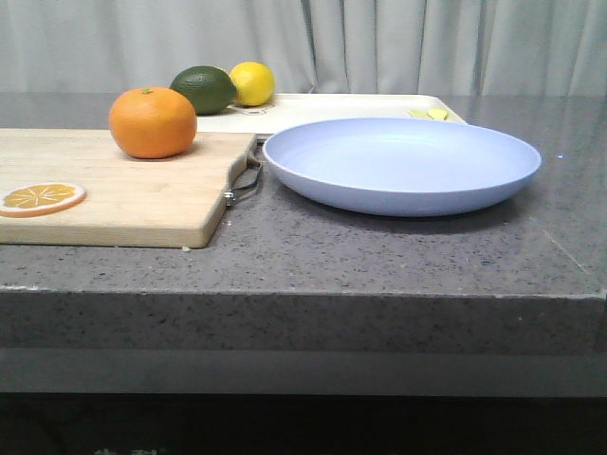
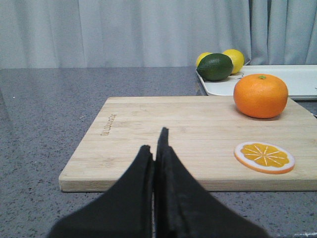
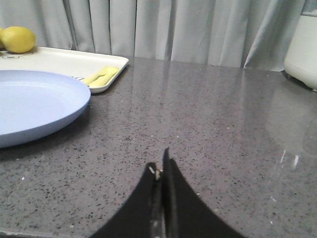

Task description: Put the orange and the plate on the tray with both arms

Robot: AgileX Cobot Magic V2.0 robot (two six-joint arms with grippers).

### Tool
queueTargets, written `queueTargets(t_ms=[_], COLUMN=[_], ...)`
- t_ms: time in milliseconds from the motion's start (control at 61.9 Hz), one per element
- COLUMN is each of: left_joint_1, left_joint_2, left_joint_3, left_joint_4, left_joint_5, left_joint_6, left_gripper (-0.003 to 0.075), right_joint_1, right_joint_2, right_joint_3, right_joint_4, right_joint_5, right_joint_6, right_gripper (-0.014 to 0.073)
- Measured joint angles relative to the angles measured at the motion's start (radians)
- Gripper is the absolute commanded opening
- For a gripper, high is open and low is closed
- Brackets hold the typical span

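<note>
Here the desk [image 1: 398, 256] is a speckled grey stone-like slab with a squared front edge. On its left lies a pale wooden cutting board [image 1: 123, 204], smooth-grained, with a thin metal handle [image 1: 245, 183] at its right end. The orange [image 1: 152, 122], round and dimpled with a small green stem dot, sits on the far right part of the board; a flat orange slice [image 1: 41, 198] lies near the board's front right. Just right of the handle rests the plate [image 1: 401, 164], a wide shallow matte disc in pale lavender-blue, directly on the desk. Behind both lies the tray [image 1: 322, 107], cream-white, flat, low-rimmed with rounded corners. A dark green avocado-like fruit [image 1: 203, 89] and a yellow lemon [image 1: 251, 83] sit at its left end, and a small pale-yellow piece [image 1: 429, 114] at its right. The left claw [image 2: 157, 148], black and tapered, hangs over the board's near edge with its fingers pressed together, holding nothing. The right claw [image 3: 160, 168] likewise is closed and empty over bare desk, right of the plate.
</note>
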Motion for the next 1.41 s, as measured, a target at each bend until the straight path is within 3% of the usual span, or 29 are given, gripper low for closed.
queueTargets(t_ms=[501,1115,1406], left_joint_1=[0.0,0.0,0.0], left_joint_2=[0.0,0.0,0.005], left_joint_3=[0.0,-0.011,-0.272], left_joint_4=[0.0,-0.013,-0.015], left_joint_5=[0.0,-0.107,0.059], left_joint_6=[0.0,0.0,0.0], left_gripper=[-0.0018,-0.0018,-0.0018], right_joint_1=[0.0,0.0,0.0], right_joint_2=[0.0,0.0,0.0], right_joint_3=[0.0,-0.009,-0.222], right_joint_4=[0.0,0.0,0.0], right_joint_5=[0.0,-0.021,0.122], right_joint_6=[0.0,0.0,0.0], right_gripper=[-0.007,-0.007,-0.007])
